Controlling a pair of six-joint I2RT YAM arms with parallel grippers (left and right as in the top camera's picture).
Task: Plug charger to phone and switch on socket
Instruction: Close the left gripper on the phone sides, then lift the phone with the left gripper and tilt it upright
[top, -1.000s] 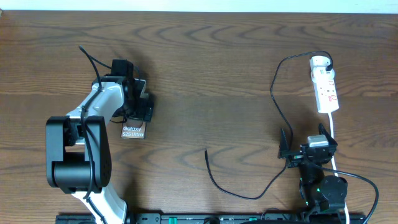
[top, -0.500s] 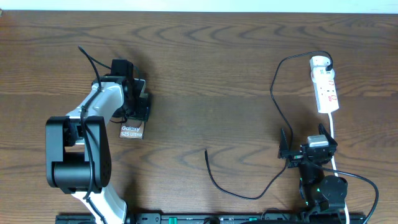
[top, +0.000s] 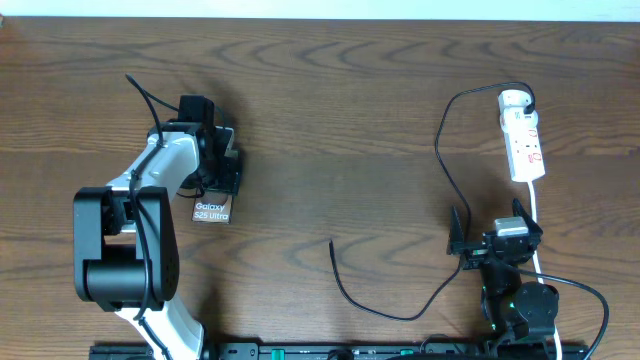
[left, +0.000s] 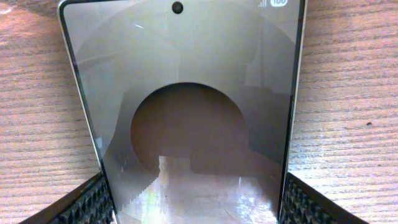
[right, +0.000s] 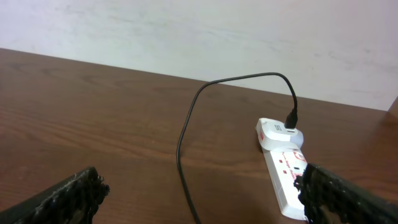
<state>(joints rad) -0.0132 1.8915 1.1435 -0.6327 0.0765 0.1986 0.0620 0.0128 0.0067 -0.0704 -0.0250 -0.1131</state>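
The phone (top: 212, 211) lies flat at the left, its "Galaxy" lettering at the near end. My left gripper (top: 222, 165) is over its far half, with one finger against each long edge, shut on it. In the left wrist view the phone's glossy face (left: 186, 93) fills the gap between the fingers (left: 194, 194). The black charger cable (top: 440, 150) runs from its loose tip (top: 332, 243) to the white adapter (top: 513, 99), plugged into the far end of the socket strip (top: 527, 150). My right gripper (top: 495, 232) is open and empty, near the strip's near end. It shows in the right wrist view (right: 199, 193), with the cable (right: 183, 137) and the strip (right: 289, 180).
The strip's white cord (top: 535, 215) runs toward the front past my right arm. The black cable loops across the table between the two arms, near the front edge. The table's far edge meets a pale wall (right: 186, 31).
My left gripper closed on the phone a second ago, shifting it very slightly to the left, and both have held still since. The right arm has not moved.
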